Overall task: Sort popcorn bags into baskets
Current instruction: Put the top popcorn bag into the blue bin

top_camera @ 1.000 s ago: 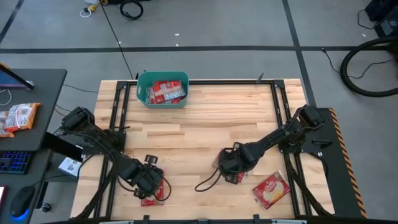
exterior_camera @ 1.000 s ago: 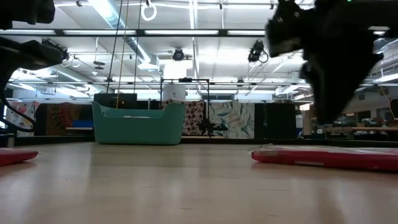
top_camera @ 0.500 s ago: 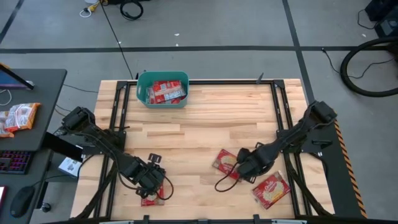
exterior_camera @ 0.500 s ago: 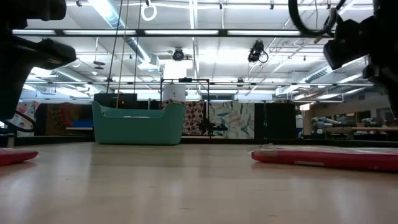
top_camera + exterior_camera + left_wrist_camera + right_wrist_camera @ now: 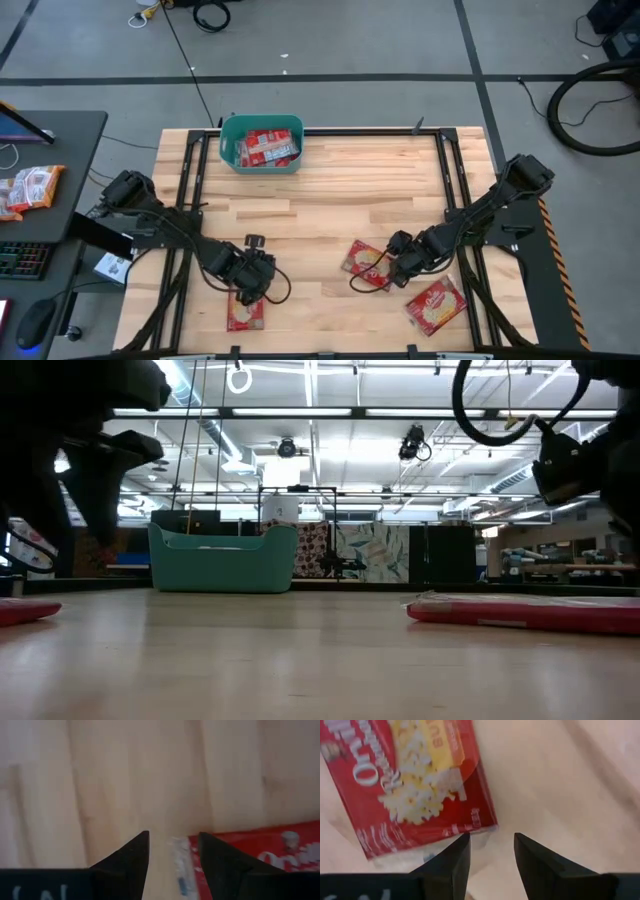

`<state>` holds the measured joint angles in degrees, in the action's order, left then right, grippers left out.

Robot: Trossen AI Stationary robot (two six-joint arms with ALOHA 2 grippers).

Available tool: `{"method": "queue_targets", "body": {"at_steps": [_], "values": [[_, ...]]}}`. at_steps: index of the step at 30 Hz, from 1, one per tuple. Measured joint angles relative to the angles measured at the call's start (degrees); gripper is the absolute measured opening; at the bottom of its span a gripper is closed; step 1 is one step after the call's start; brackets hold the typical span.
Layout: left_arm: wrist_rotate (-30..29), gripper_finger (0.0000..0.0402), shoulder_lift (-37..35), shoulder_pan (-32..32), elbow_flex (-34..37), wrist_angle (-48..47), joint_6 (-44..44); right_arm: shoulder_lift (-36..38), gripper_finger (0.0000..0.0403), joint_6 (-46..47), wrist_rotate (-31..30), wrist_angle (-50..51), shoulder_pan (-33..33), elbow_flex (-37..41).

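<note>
Over the counter's (image 5: 330,190) near edge, both claws hang released: left claw (image 5: 248,290) beside one popcorn bag (image 5: 245,312), right claw (image 5: 403,268) beside another (image 5: 364,262). Picking is under way; each must next straddle and clench its bag.

Red popcorn bags (image 5: 365,262), teal basket (image 5: 261,160), dark hands (image 5: 248,285).

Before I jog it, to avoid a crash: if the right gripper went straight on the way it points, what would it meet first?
Most likely the near edge of the popcorn bag just past the right gripper, whose fingers are open; depth is uncertain.
</note>
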<state>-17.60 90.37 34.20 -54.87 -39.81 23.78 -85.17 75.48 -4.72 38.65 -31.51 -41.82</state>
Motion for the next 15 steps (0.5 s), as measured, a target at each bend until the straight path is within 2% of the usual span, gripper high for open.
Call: {"method": "queue_targets", "body": {"at_steps": [5,12,15], "values": [[-0.8,0.0172,0.0,-1.6,0.0,2.3,-2.0,0.0,0.0121,-0.1,-3.4,-1.8,0.0,0.0],[-0.6,0.0172,0.0,-2.9,0.0,8.0,-2.0,0.0,0.002,-2.2,-3.5,-2.2,0.0,0.0],[-0.7,0.0172,0.0,-3.0,0.0,10.9,-2.0,0.0,0.0009,-3.3,-4.0,-2.2,0.0,0.0]]}}
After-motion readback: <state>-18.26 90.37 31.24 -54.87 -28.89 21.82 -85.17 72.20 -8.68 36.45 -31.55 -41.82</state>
